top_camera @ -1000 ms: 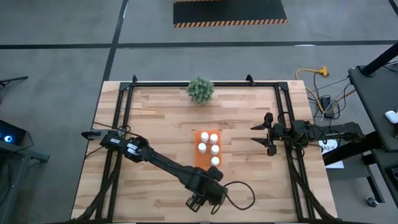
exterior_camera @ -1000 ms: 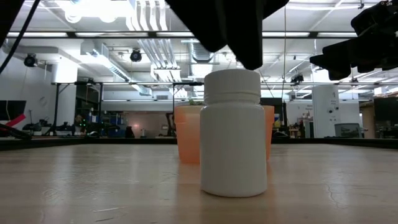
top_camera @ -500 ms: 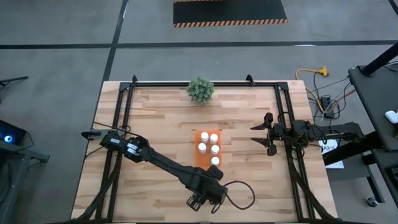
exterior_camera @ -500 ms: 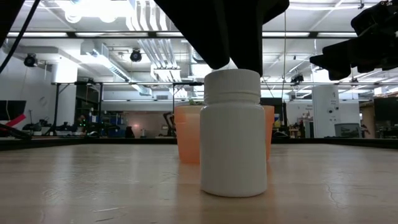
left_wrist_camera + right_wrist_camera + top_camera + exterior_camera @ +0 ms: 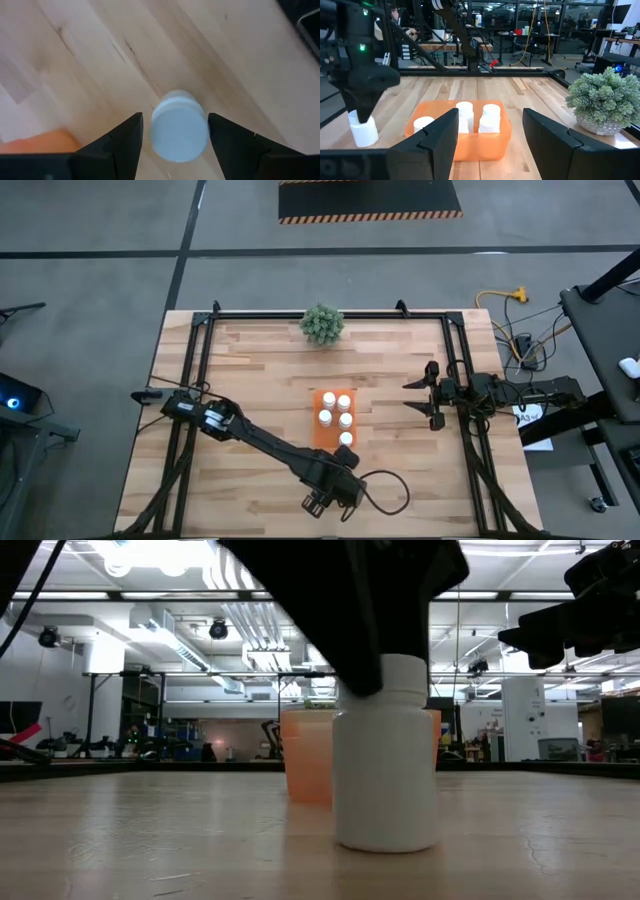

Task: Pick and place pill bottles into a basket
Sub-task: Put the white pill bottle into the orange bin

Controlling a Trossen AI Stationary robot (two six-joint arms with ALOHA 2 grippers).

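Pill bottle (image 5: pixel 179 131) upright between open left claw (image 5: pixel 175 131) fingers, arm stretched low over table (image 5: pixel 250 370).

A small green bushy plant (image 5: pixel 322 324) in a pale pot stands at the far edge of the light wooden surface (image 5: pixel 250 380). Beyond the plant, a black mat with striped edging (image 5: pixel 368 200) lies on the grey floor. Right of the surface, a yellow cable (image 5: pixel 497 298) trails.
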